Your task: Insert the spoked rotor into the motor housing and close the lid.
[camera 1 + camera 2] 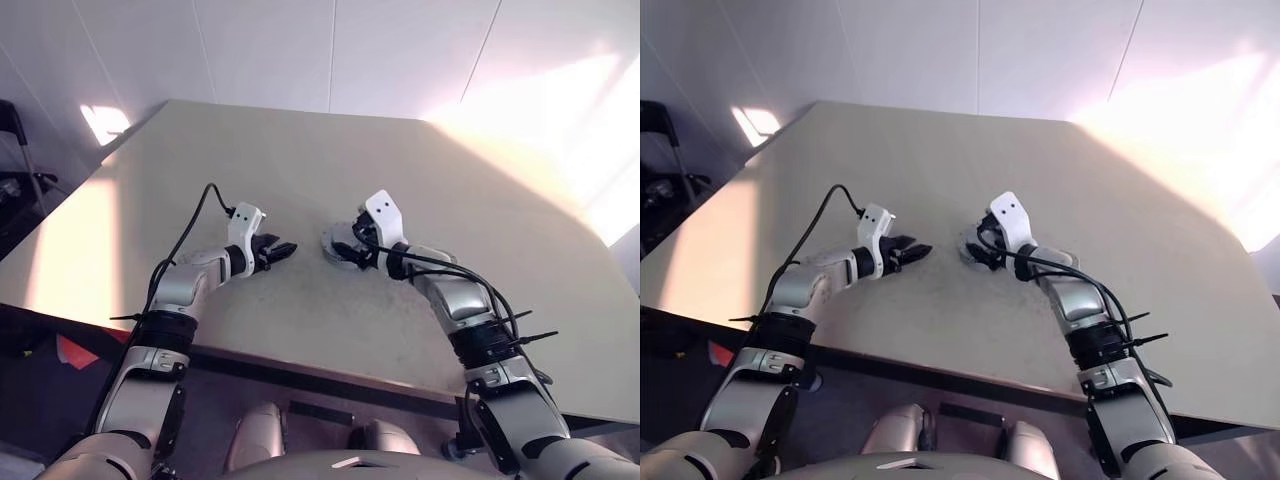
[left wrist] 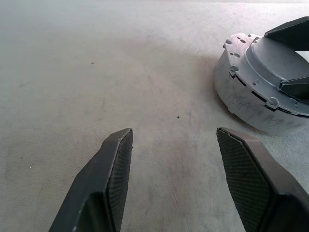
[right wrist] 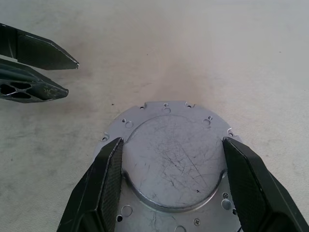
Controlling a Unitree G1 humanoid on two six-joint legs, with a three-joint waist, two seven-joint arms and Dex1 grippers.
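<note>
Right gripper: both black fingers straddle the raised round centre of a grey metal part, one pad at each side of that raised disc. The pads sit right at its edge; whether they actually press it cannot be told, so grasp is uncertain. Jaws stand wide.

The grey part is the motor housing, lying on the table with its flat metal face up. That face is scratched, with a stepped flange around it carrying small holes and screws. No windings are visible from here. In the left eye view it sits near the frame's centre, just right of middle, partly hidden under the right gripper.

Left gripper: released, fingers spread apart with bare table between them, holding nothing. In the left wrist view the housing lies at the upper right, apart from these fingers, with the right gripper's two dark fingertips over it. In the right wrist view the left gripper's fingertips show at the upper left edge, near the housing but not touching.

Head views: left gripper sits left of centre, pointing toward the housing, a small gap between them.

Table: pale beige top, lightly speckled, sunlit patch at the upper right and another on its left edge.
</note>
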